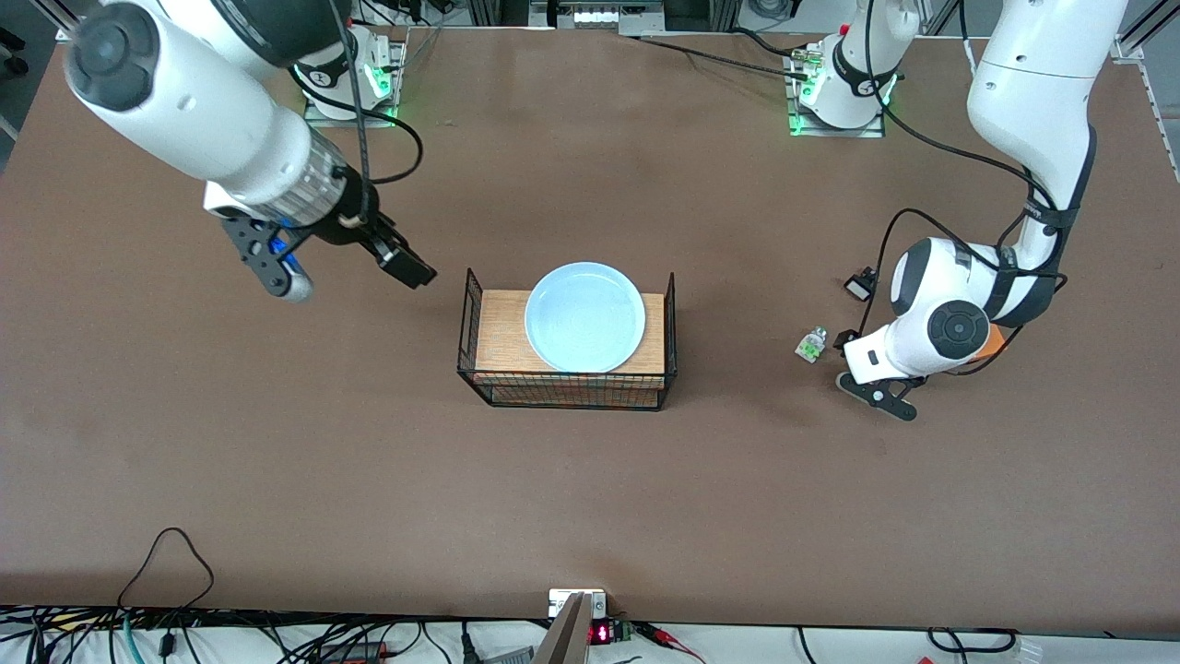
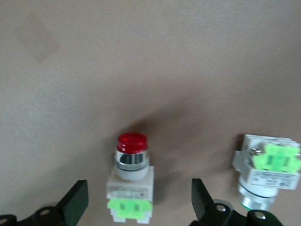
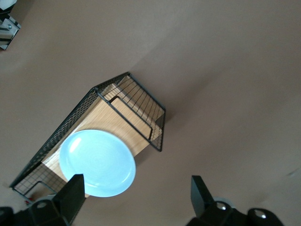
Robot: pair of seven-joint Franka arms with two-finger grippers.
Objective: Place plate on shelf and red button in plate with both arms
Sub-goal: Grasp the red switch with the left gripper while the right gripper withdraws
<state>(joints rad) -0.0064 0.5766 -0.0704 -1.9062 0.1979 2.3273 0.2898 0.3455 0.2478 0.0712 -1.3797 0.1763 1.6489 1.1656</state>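
Observation:
The light blue plate (image 1: 584,316) lies on the wooden shelf of a black wire rack (image 1: 472,318); it also shows in the right wrist view (image 3: 96,162). My right gripper (image 1: 406,265) is open and empty (image 3: 136,200), up over the table beside the rack, toward the right arm's end. The red button (image 2: 130,174) lies on the table between the open fingers of my left gripper (image 2: 139,207), apart from both. In the front view my left gripper (image 1: 862,355) is low over the table and the arm hides the button.
A similar whitish-green switch without a red cap (image 1: 811,344) lies just beside my left gripper, also in the left wrist view (image 2: 265,169). An orange box (image 1: 994,343) shows partly under the left arm. Cables run along the table's near edge.

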